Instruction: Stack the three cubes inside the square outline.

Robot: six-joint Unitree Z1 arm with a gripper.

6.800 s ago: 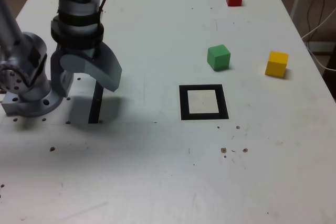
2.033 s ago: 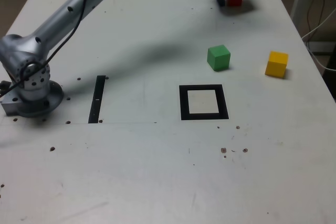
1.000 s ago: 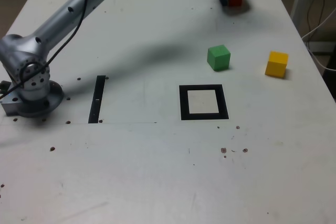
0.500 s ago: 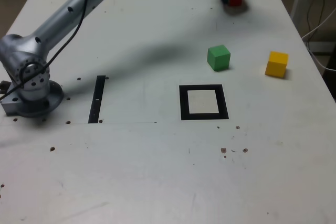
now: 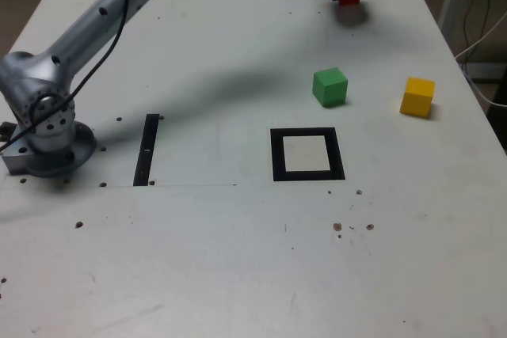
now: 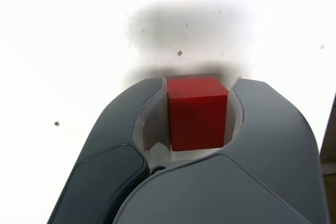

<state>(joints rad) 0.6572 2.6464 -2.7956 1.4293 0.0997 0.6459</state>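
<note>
gripping the red cube (image 6: 198, 121) from two opposite sides, the fingers (image 6: 273, 119) are closed on it, with pale inner pads pressed to its faces. half a second ago the cube sat at its spot near the far edge; now it has shifted slightly toward the exterior view's left and its shadow falls apart from it, so it appears to be just off the surface (image 5: 198, 243). that suggests the first pick has taken, and carrying comes next. the cube is plain, solid red, sharp-edged, brighter on top than on the face below, and looks a little turned in the exterior view. farther out, the green cube (image 5: 329, 87) and the yellow cube (image 5: 417, 97) rest separately, unmoved. the square outline (image 5: 278, 156), a thick black border around a pale centre, holds no cube, so the stack has yet to begin.
</note>
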